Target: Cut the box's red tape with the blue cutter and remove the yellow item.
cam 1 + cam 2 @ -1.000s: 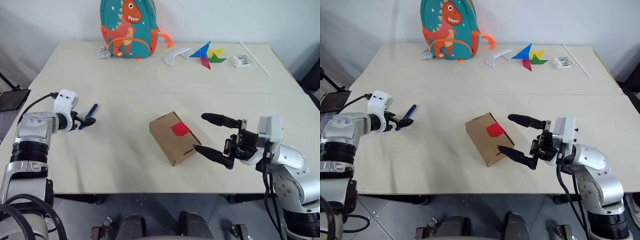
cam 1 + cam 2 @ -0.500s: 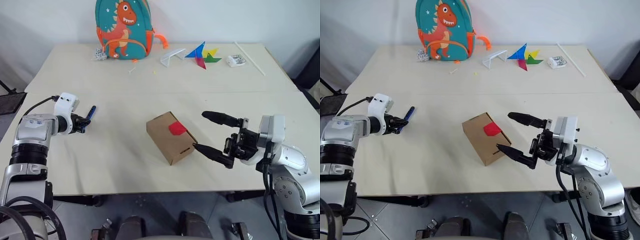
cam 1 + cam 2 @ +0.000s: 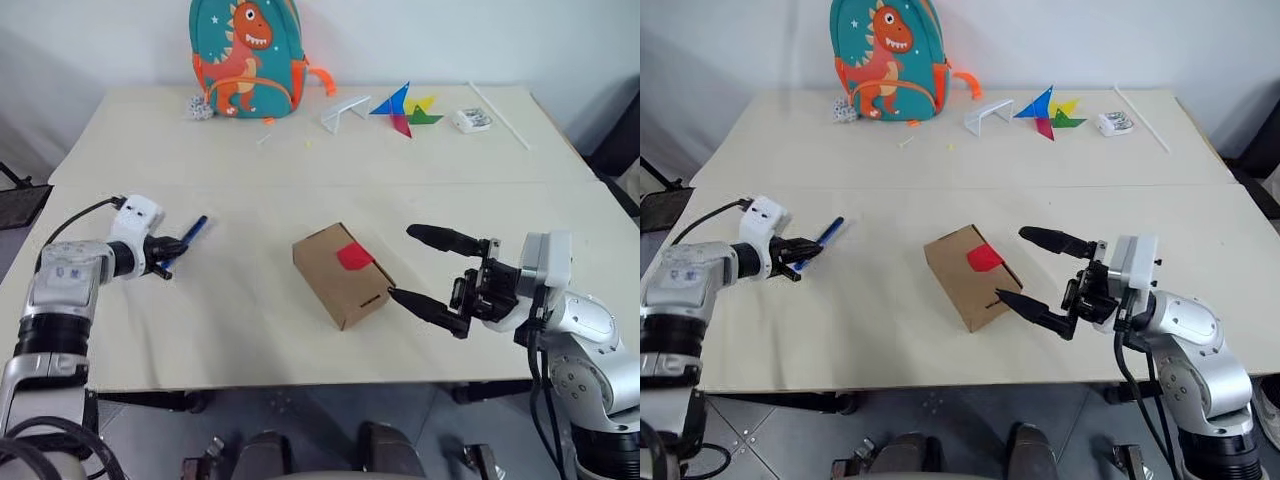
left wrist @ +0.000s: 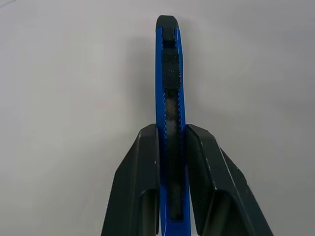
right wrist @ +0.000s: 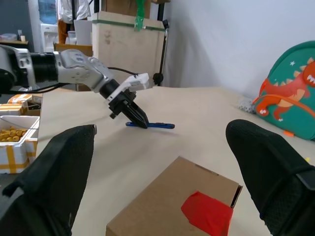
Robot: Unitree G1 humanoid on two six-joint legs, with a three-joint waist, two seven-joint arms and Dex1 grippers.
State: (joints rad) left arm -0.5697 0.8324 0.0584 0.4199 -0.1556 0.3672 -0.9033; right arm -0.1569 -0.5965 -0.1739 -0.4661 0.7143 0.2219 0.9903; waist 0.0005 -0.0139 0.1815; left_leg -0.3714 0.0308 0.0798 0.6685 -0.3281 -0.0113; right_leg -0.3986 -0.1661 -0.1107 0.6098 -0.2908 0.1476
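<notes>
L gripper (image 3: pixel 172 250) has clamped the cutter (image 3: pixel 192 232) at table's 9 o'clock, R gripper (image 3: pixel 432 270) spread wide by box (image 3: pixel 340 275) at center; tape (image 3: pixel 354 257) uncut, yellow item unseen, all cutting left.

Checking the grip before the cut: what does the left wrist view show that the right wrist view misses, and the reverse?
Left wrist view alone: both fingers of the left hand pressed against the sides of the blue cutter, and its ridged slider. Right wrist view alone: the box with the red tape, between the wide-open right hand's fingers, and the dinosaur backpack. Shared: cutter, left hand, table.
</notes>
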